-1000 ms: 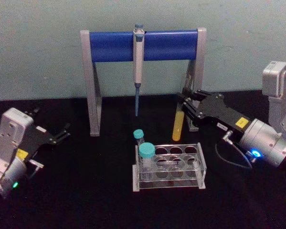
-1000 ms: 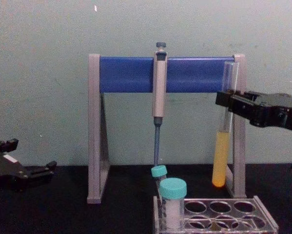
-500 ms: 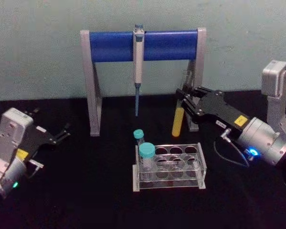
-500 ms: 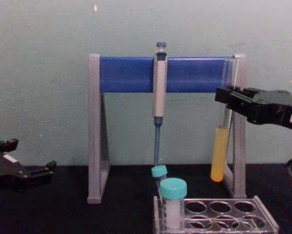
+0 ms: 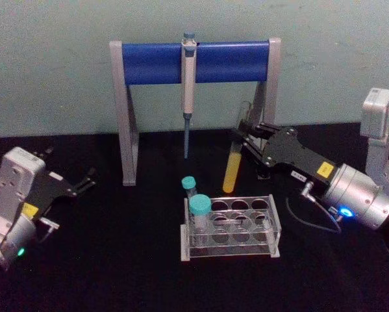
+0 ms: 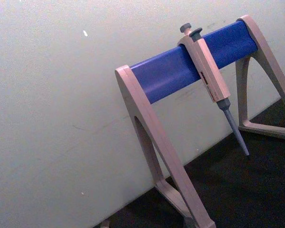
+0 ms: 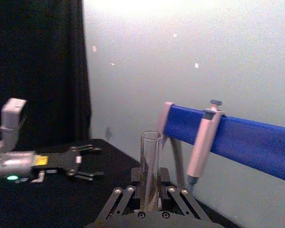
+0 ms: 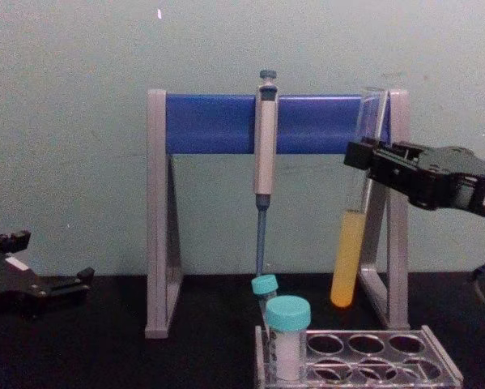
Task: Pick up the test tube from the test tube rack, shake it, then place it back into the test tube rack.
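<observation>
With the left end effector (image 5: 85, 181) parked and splayed, the right end effector (image 5: 245, 135) gripped the tilted, uncapped test tube (image 5: 232, 162), which hard shaking could have spilled.

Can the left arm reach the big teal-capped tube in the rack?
Probably yes. The open left end effector rests left of the test tube rack, and nothing stands between it and the big teal-capped tube at the rack's left end.
</observation>
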